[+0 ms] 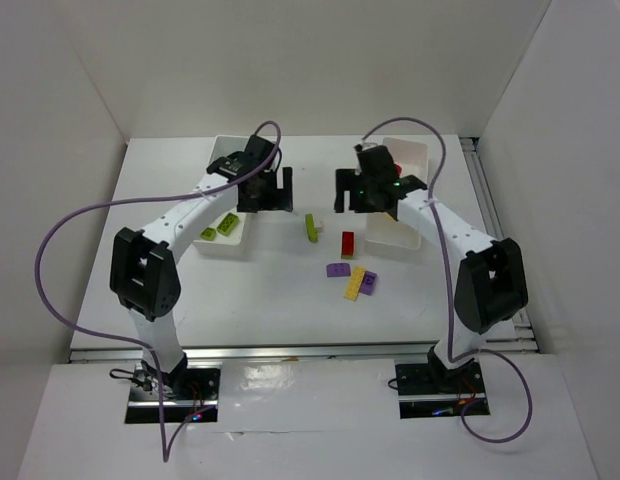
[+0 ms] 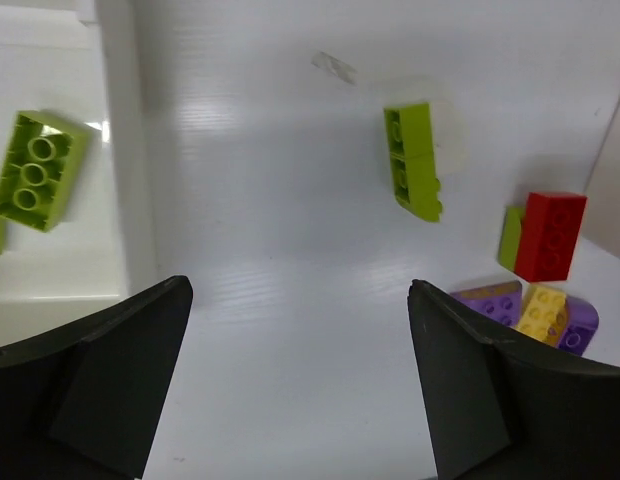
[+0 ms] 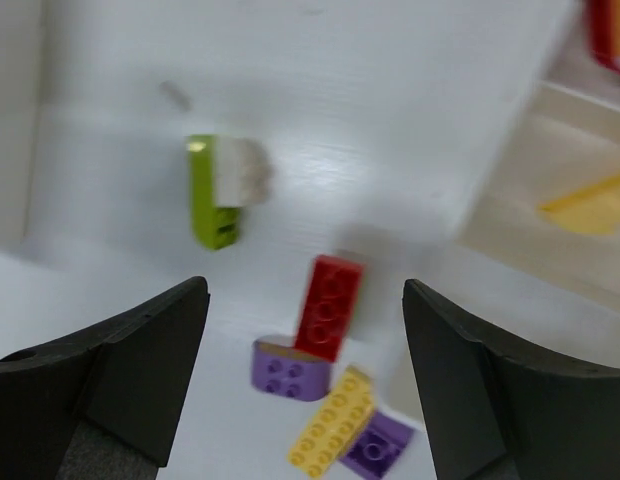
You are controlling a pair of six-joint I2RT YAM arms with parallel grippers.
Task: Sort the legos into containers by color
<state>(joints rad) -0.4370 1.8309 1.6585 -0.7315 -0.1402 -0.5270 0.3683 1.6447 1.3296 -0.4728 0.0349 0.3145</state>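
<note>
Loose legos lie mid-table, among them a lime green brick (image 1: 311, 228), a red brick (image 1: 347, 243), a purple piece (image 1: 338, 269), a yellow plate (image 1: 355, 283) and a second purple piece (image 1: 370, 283). The left white tray (image 1: 218, 250) holds two lime green bricks (image 1: 227, 224). My left gripper (image 1: 265, 190) is open and empty, just right of that tray; its wrist view shows the tray brick (image 2: 38, 170) and the loose lime brick (image 2: 415, 160). My right gripper (image 1: 365, 192) is open and empty beside the right tray (image 1: 415, 150), above the red brick (image 3: 330, 305).
The right tray's compartments hold a yellow piece (image 3: 590, 205) and a red piece (image 3: 610, 30). White walls enclose the table on the left, back and right. Purple cables loop from both arms.
</note>
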